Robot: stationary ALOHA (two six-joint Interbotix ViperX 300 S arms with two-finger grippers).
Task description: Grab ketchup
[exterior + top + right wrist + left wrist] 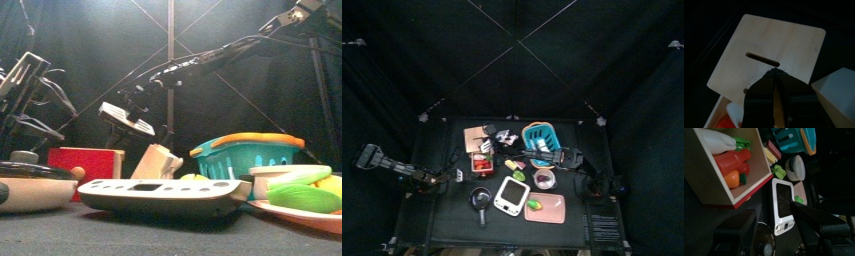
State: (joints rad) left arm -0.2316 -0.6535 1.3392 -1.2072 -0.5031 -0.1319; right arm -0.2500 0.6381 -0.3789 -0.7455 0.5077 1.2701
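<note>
The ketchup (733,160) is a red bottle lying inside a wooden box (751,190) with red sides. In the top view the box (481,163) sits at the middle left of the worktop (456,225). One round orange thing (731,178), one white thing (714,139) and some green bits are in the box with the bottle.

There is one blue basket (541,140) with an orange rim at the upper right of the things. I cannot tell what is in it. One flat pink tray (553,215) lies at the lower right and holds green and yellow food (537,204). One small round bowl (544,179) sits just above the tray.

One white kitchen scale (784,208) lies in the lower middle, beside one black pan (480,199). I cannot read any words on the scale. One tan cabinet top (767,50) with a slot in it lies at the upper left of the things.

The left hand (781,228) is open wide and holds nothing. It is near the box but not touching the ketchup. The right hand (774,80) reaches across from the right and hangs above the cabinet top. Its jaws are narrow, with nothing seen between them.
</note>
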